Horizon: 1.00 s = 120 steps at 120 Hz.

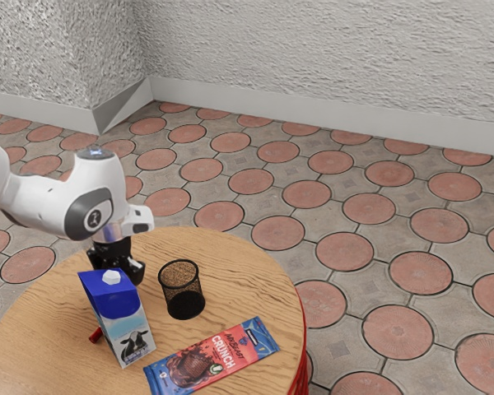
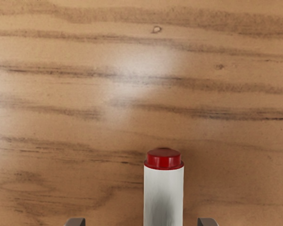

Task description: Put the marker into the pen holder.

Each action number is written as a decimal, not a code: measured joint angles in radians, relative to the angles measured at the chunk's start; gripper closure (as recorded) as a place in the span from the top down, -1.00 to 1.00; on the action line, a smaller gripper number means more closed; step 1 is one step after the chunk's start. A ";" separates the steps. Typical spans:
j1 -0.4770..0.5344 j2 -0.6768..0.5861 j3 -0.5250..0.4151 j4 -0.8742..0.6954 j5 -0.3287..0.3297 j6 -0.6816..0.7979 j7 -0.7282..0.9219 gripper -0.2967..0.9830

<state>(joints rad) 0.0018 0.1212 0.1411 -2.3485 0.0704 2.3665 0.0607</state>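
Claw [image 2: 141, 222] spread, one fingertip on each side of the marker [image 2: 163, 195] with bare wood showing in between, so nothing is gripped. The marker lies on the worktop [image 1: 230, 255], a red end and white barrel in the wrist view; the small red piece beside the milk carton [image 1: 123, 322] in the exterior view is probably part of it. As far as progress goes, reaching the marker looks nearly done: the hand is over it and roughly lined up. Everything else is left: closing on the barrel, lifting, carrying it across to the pen holder [image 1: 185, 305], tipping it upright and letting go inside. The holder stands upright near the hand, with the chocolate bar [image 1: 212, 356] lying beyond the carton, apart from the marker
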 joint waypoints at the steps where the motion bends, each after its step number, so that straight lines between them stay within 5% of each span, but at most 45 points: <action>1: 0.000 0.002 0.000 0.000 0.000 0.002 -0.002 -0.13; 68: -0.002 0.064 0.000 0.003 -0.020 0.058 -0.067 -0.14; 104: 0.001 0.059 0.000 0.003 -0.026 0.061 -0.086 -0.56; 120: -0.008 -0.054 0.000 0.023 -0.014 0.028 -0.099 -0.64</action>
<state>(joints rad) -0.0058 0.0672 0.1408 -2.3258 0.0563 2.3943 -0.0380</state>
